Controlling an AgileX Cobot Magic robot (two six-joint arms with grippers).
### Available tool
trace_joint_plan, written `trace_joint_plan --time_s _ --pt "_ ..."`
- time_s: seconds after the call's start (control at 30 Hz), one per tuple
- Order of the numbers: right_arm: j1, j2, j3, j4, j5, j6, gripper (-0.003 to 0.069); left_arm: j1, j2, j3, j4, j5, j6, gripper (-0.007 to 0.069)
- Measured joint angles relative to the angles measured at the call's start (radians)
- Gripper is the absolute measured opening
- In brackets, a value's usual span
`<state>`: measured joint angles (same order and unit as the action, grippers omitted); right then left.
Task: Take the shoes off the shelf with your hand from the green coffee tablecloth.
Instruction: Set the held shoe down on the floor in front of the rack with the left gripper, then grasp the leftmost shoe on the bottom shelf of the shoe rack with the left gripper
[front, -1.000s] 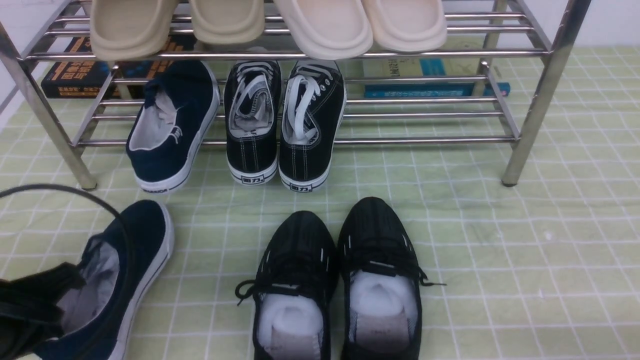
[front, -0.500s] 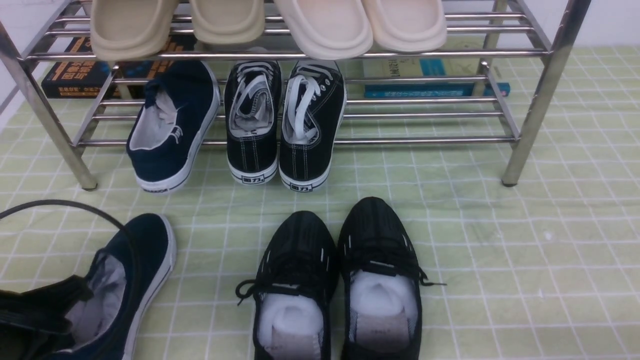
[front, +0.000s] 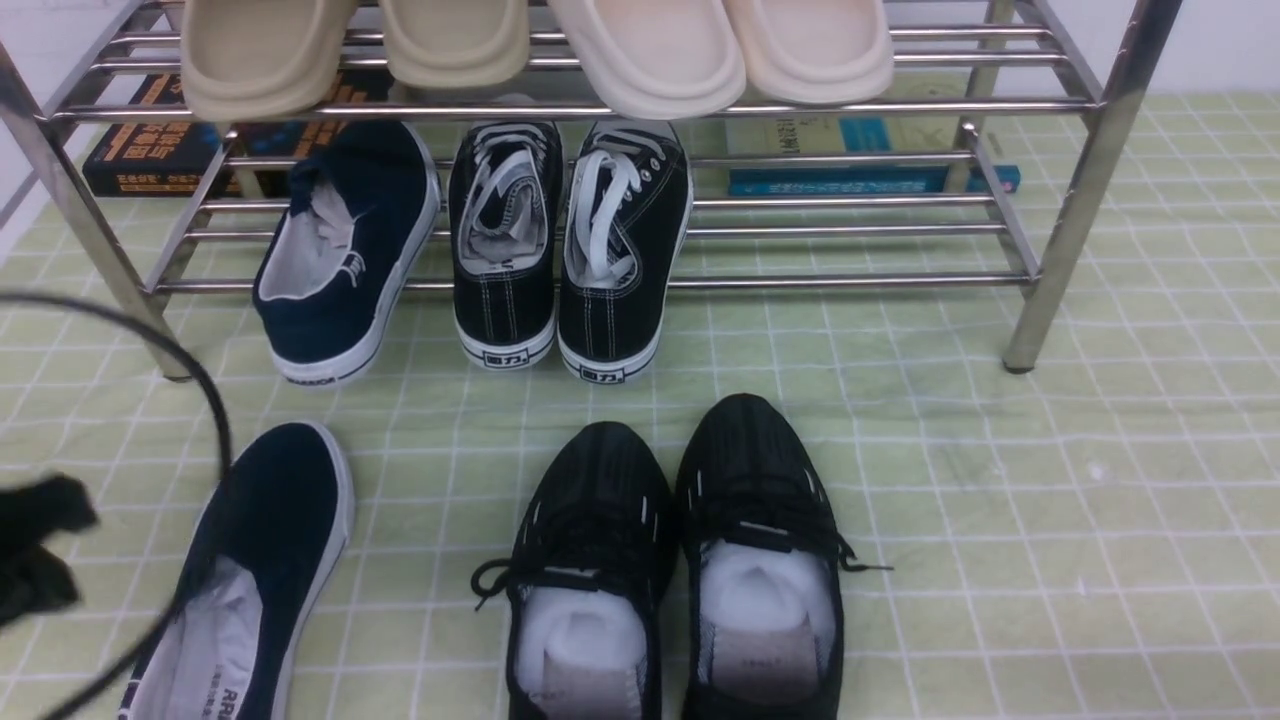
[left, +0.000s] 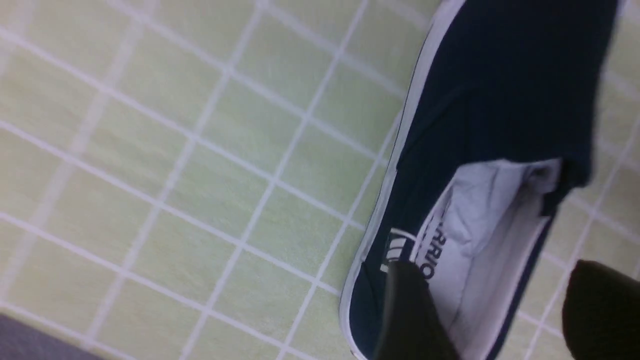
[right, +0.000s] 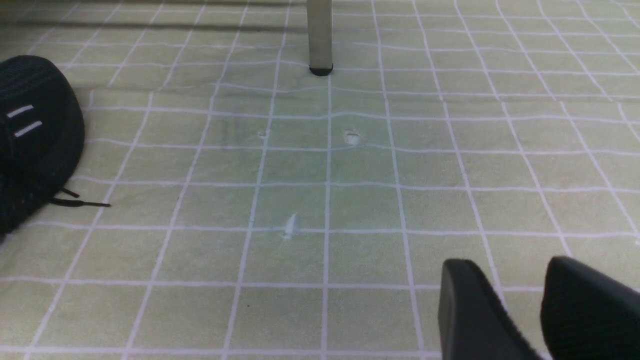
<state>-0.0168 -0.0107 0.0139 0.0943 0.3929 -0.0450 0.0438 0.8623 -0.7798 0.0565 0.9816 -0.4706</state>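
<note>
Left end effector (left: 495, 272) hangs released; a careless grab could tip the overhanging 11 o'clock shoe (front: 345, 250) off the shelf (front: 850, 282)

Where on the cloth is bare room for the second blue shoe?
Widest bare cloth: right of the black mesh shoes, before the shelf's right leg. A narrower strip lies between the blue shoe on the cloth and the mesh pair. Crowded: the shelf's left half.
</note>
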Motion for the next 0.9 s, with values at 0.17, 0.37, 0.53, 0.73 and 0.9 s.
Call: trace_joint_plan --time_s 0.17,0.37,0.53,0.73,0.9 --pt "0.000 0.000 0.000 0.000 0.000 0.000 0.0240 0.000 -0.035 -0.118 0.027 0.099 0.002 0.0143" --pt "0.000 0.000 0.000 0.000 0.000 0.000 0.0240 0.000 0.050 -0.126 -0.001 0.042 0.026 0.0001" --pt "0.000 0.000 0.000 0.000 0.000 0.000 0.0240 0.000 0.266 -0.170 -0.038 -0.118 0.026 0.0012" --pt "0.000 0.000 0.000 0.000 0.000 0.000 0.0240 0.000 0.527 -0.376 -0.045 -0.225 0.029 0.0181" --pt "0.000 0.000 0.000 0.000 0.000 0.000 0.0240 0.000 0.676 -0.502 -0.087 -0.239 0.108 0.0357"
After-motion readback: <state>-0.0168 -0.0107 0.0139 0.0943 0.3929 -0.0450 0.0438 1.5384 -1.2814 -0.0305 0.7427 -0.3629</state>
